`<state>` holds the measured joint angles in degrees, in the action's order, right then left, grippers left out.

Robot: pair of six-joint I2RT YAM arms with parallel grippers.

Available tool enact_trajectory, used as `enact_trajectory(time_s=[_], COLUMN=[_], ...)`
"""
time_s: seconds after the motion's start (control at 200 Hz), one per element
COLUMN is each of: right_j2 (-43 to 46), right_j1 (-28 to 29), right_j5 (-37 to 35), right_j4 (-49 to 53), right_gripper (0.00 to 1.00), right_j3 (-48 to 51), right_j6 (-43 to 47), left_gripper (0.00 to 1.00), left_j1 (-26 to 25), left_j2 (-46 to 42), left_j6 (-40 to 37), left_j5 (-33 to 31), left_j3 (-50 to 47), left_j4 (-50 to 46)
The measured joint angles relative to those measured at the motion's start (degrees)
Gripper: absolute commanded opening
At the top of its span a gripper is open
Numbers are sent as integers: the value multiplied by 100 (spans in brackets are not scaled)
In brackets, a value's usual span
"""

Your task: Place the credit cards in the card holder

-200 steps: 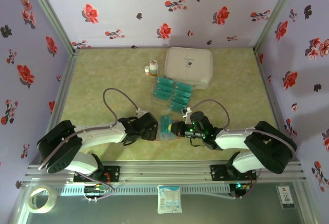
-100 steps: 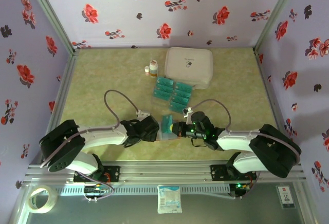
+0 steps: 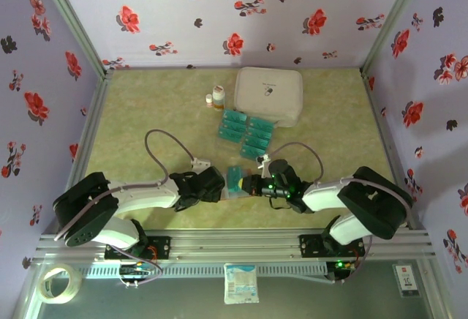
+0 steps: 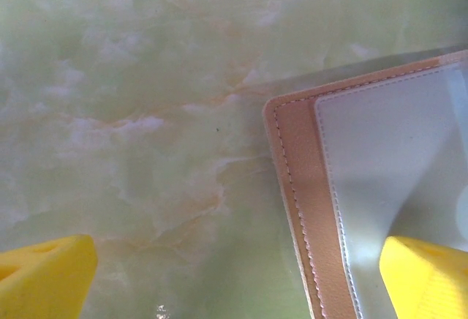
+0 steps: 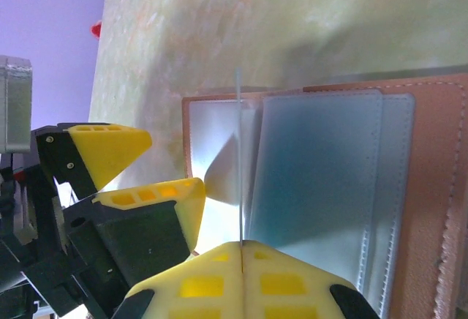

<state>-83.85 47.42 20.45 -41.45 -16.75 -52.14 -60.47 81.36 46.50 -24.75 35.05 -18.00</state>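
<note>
The card holder (image 5: 322,180) lies open on the table, brown rim around pale blue-grey pockets. My right gripper (image 5: 241,249) is shut on one teal credit card (image 3: 234,178), seen edge-on as a thin line (image 5: 240,158) standing over the holder's pockets. My left gripper (image 4: 234,275) is open and straddles the holder's left edge (image 4: 300,187); one yellow finger (image 4: 424,275) rests on the pale inside, the other (image 4: 44,275) is over bare table. More credit cards (image 3: 246,134) lie in rows farther back.
A large white zipped case (image 3: 269,94) sits at the back, with two small bottles (image 3: 216,97) to its left. The rows of cards rest in a clear tray just behind the grippers. Floral walls enclose the table on three sides.
The left gripper has barely moved, still over the holder's left flap. The right gripper has stayed almost still with the card over the holder.
</note>
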Motion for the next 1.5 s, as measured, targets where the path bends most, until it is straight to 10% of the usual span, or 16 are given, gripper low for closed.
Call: enact_trajectory(time_s=[1.5], right_j2=[-1274], right_j1=[0], right_j5=[295], right_j4=[-2114], right_gripper=[0], right_j3=[466], right_j6=[-494], left_gripper=[100], left_j1=[-94], left_j2=[0], left_j6=[125], left_j5=[-125], left_j3=[-52], left_j4=[22])
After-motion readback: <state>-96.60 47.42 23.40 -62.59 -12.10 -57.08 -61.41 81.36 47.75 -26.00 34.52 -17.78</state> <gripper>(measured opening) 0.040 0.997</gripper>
